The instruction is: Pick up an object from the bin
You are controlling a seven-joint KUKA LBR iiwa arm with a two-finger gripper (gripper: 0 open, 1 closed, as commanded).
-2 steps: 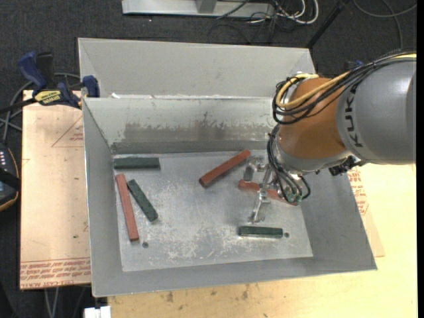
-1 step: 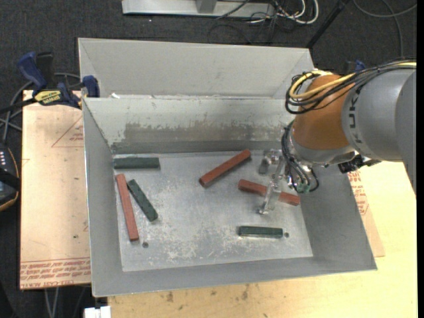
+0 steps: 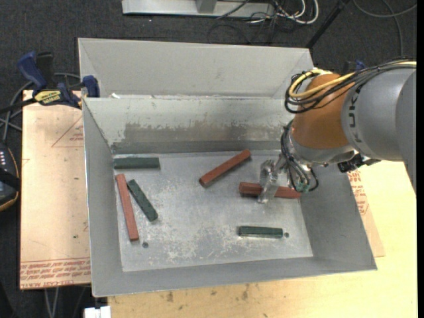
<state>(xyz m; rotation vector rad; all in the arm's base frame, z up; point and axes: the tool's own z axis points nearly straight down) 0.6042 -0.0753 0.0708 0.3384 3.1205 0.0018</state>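
Where the arm (image 3: 381, 111) reaches in over the right wall of the bin (image 3: 199, 254), you will find the gripper (image 3: 267, 189) down at the bin floor, right on a short red bar (image 3: 250, 190). That bar lies flat near the right wall, roughly midway between the back wall and the front wall. Its long axis runs almost parallel to the back wall, one end pointing at the left wall and the other at the right wall. The gripper crosses the bar near its middle, so you see red sticking out on either side. You cannot tell from this angle whether the jaws are spread or pinching the bar. Toward the back wall from it lies a longer red-brown bar (image 3: 225, 168), slanted, with its right end nearer the back wall; it is near the short red bar but apart from it. Toward the front wall lies a dark green bar (image 3: 260, 232), parallel to that wall and apart from the gripper. Over by the left wall you have three more: a green bar near the back-left corner (image 3: 136, 163), a long red bar (image 3: 127, 207) running front to back, and a slanted green bar (image 3: 142, 201) just beside it.
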